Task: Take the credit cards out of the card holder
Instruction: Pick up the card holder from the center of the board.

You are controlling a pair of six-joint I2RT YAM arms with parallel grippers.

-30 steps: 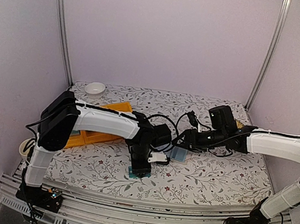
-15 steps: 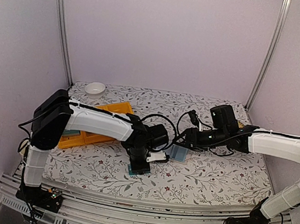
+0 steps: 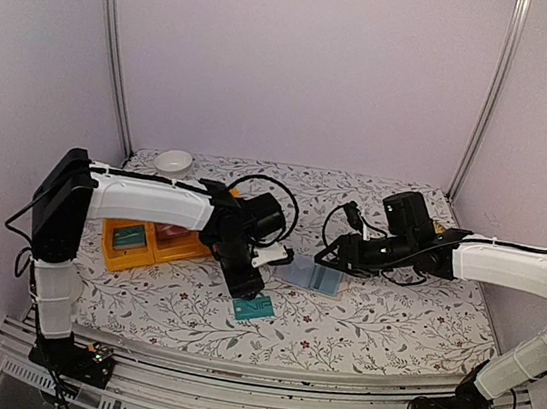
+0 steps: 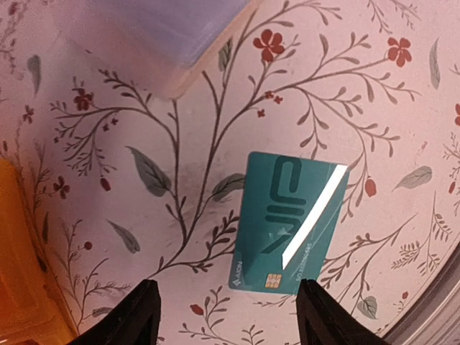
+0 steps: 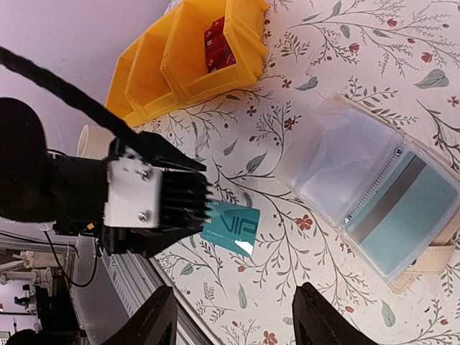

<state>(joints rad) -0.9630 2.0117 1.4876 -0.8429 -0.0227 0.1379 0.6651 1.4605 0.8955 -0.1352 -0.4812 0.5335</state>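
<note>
A teal credit card (image 4: 291, 223) lies flat on the flowered cloth, also seen as the teal card (image 3: 254, 308) near the front. My left gripper (image 4: 230, 323) hovers over it, open, with nothing between its fingers (image 4: 136, 316). The card holder (image 5: 374, 190) lies open on the cloth, and another teal card (image 5: 406, 215) shows inside a clear sleeve. The same holder (image 3: 310, 275) sits mid-table in the top view. My right gripper (image 5: 233, 323) hangs open and empty above the cloth, to the right of the holder in the top view.
Yellow bins (image 3: 153, 241) stand at the left, with red cards (image 5: 218, 43) in one and a teal card (image 3: 130, 237) in another. A white bowl (image 3: 172, 161) sits at the back left. The table's metal front rail (image 3: 247, 403) runs along the near edge.
The left gripper opened and drew back and up to the left, leaving the teal card on the cloth. The bins that the arm covered now show. The right arm has not moved.
</note>
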